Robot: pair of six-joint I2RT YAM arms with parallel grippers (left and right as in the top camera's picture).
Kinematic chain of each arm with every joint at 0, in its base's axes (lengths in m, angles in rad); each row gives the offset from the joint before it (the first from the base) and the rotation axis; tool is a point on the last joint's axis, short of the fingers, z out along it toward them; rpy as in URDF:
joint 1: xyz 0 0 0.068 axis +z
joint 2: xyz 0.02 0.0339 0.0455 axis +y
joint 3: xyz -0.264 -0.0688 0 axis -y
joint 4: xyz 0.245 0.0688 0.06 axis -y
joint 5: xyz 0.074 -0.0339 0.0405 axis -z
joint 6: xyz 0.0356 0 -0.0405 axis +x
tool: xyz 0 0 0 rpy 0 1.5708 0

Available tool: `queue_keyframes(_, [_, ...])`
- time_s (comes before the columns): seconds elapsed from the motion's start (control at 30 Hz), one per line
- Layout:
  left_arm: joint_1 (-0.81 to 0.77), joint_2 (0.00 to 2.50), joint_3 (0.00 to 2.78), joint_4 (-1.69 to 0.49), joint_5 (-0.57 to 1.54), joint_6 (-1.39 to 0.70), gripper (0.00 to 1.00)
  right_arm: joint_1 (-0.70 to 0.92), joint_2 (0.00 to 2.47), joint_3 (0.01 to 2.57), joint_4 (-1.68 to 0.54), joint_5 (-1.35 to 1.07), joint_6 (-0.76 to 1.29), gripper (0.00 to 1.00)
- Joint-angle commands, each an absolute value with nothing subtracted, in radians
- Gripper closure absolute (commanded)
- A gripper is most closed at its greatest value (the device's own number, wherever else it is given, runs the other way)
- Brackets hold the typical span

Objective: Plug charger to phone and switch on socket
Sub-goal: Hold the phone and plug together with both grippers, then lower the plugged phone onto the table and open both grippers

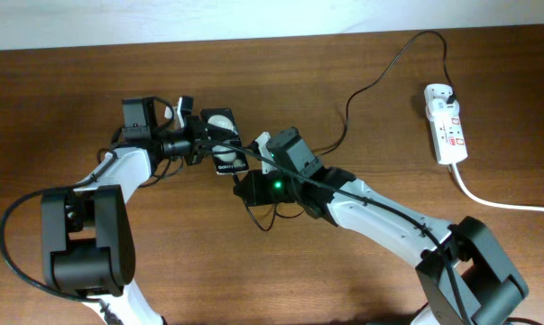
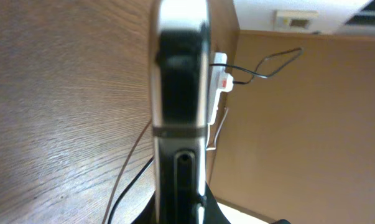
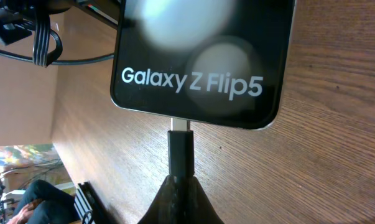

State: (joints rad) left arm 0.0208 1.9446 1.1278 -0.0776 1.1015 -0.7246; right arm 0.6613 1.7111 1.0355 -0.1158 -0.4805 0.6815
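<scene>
Holding, overhead: left gripper is clamped on the phone, gripping it from the phone's 9 o'clock side.
Phone, overhead: held up above the table, glossy face up with a white round reflection and a small white label at its 5 o'clock end.
Right gripper, overhead: right gripper sits at that label end, at 4 o'clock of the phone. Its jaw state is not clear from this height.
Charger, overhead: thin black charger cable runs from the socket at 3 o'clock, loops toward 12, then drops to the right gripper.
Socket, overhead: white strip with red marks, well apart from the phone. A thick white cord leaves it toward 4 o'clock. Whether it is on or off I cannot tell.
Phone, left wrist: seen edge-on, filling the centre from 12 to 6 o'clock, with the socket small beyond it at 2 o'clock.
Phone, right wrist: face reads "Galaxy Z Flip5" in the upper half.
Plug tip, right wrist: plug tip meets the phone's 6 o'clock edge at the port. How deep it goes I cannot tell.
Pincer, right wrist: right gripper is pinched narrow on the plug tip.
</scene>
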Motion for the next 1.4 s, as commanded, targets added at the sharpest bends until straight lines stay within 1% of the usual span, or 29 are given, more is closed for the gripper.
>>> queue_keyframes(0.0, [0.013, 1.914, 1.133, -0.082, 1.247, -0.675, 1.00, 0.654, 1.708, 1.044, -0.088, -0.364, 0.693, 0.96])
queue_keyframes(0.47, [0.004, 1.914, 1.133, -0.097, 1.261, -0.710, 1.00, 0.654, 1.708, 1.044, 0.027, -0.263, 0.687, 0.96])
queue_keyframes(0.63, [-0.025, 1.914, 1.133, -0.062, 1.261, -0.701, 1.00, 0.654, 1.708, 1.044, 0.027, -0.208, 0.690, 0.96])
queue_keyframes(0.77, [-0.025, 1.914, 1.133, -0.065, 1.235, -0.623, 1.00, 0.654, 1.708, 1.044, 0.027, -0.171, 0.690, 0.96])
queue_keyframes(1.1, [-0.025, 1.914, 1.133, -0.065, 1.235, -0.623, 1.00, 0.654, 1.708, 1.044, 0.024, -0.153, 0.689, 0.96])
queue_keyframes(1.13, [-0.025, 1.914, 1.133, -0.065, 1.235, -0.622, 1.00, 0.654, 1.708, 1.044, 0.015, -0.154, 0.689, 0.83])
queue_keyframes(1.2, [-0.025, 1.914, 1.133, -0.064, 1.235, -0.622, 1.00, 0.654, 1.708, 1.044, -0.012, -0.153, 0.689, 0.63])
queue_keyframes(1.23, [-0.025, 1.914, 1.133, -0.064, 1.234, -0.621, 1.00, 0.653, 1.708, 1.044, -0.029, -0.153, 0.685, 0.39])
queue_keyframes(1.27, [-0.025, 1.914, 1.133, -0.064, 1.230, -0.611, 1.00, 0.653, 1.708, 1.044, -0.036, -0.158, 0.685, 0.30])
queue_keyframes(1.3, [-0.025, 1.914, 1.133, -0.065, 1.215, -0.611, 1.00, 0.653, 1.708, 1.044, -0.036, -0.179, 0.676, 0.26])
queue_keyframes(1.37, [-0.025, 1.914, 1.133, -0.082, 1.161, -0.611, 1.00, 0.653, 1.697, 1.049, -0.039, -0.240, 0.597, 0.03])
